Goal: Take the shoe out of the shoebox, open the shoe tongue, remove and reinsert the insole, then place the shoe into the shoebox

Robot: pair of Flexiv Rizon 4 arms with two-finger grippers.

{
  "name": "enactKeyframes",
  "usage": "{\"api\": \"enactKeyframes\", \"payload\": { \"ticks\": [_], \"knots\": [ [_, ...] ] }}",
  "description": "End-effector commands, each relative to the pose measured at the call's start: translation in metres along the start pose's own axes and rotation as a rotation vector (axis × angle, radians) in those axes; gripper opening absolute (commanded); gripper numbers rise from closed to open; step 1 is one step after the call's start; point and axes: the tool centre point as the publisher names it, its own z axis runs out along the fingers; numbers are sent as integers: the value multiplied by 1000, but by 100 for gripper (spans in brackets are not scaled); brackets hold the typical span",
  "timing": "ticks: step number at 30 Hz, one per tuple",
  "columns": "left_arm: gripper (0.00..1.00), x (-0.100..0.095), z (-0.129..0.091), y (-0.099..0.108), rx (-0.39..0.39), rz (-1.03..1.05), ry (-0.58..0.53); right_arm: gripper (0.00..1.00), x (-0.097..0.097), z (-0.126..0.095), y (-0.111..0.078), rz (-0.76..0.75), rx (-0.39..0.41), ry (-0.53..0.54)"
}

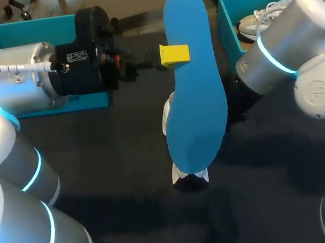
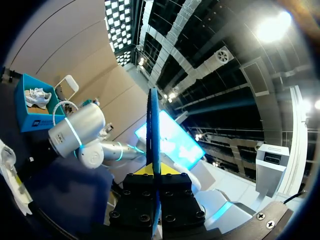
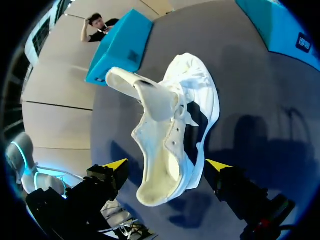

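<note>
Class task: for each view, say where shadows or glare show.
Head view: soft shadows on the table near the shoe. Left wrist view: bright glare beyond the edge-on insole. Right wrist view: the shoe's shadow darkens the table beside it.

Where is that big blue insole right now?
In the head view the blue insole is mid-table, held in the air by the left gripper, above the white shoe lying on the table.

The blue foam insole (image 1: 192,76) hangs over the white leather shoe (image 3: 165,150), between the far-left teal cardboard shoebox (image 1: 15,31) and the far-right shoebox (image 1: 228,24).
</note>
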Motion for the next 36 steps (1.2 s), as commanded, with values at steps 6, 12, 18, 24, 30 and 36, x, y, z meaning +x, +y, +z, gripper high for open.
{"api": "enactKeyframes", "payload": {
  "ticks": [6, 12, 18, 24, 30, 36],
  "knots": [
    [0, 7, 6, 5, 23, -1, -9, 100, -4, -55, -12, 12, -65, 106],
    [0, 7, 6, 5, 23, -1, -9, 100, -3, -72, -6, -13, -98, 220],
    [0, 7, 6, 5, 23, -1, -9, 100, 4, -84, 6, -24, -130, 284],
    [0, 7, 6, 5, 23, -1, -9, 100, 15, -94, 21, -31, -178, 348],
    [0, 7, 6, 5, 23, -1, -9, 100, 20, -100, 28, -19, -244, 434],
    [0, 7, 6, 5, 23, -1, -9, 100, 20, -100, 28, -19, -244, 434]
  ]
}}
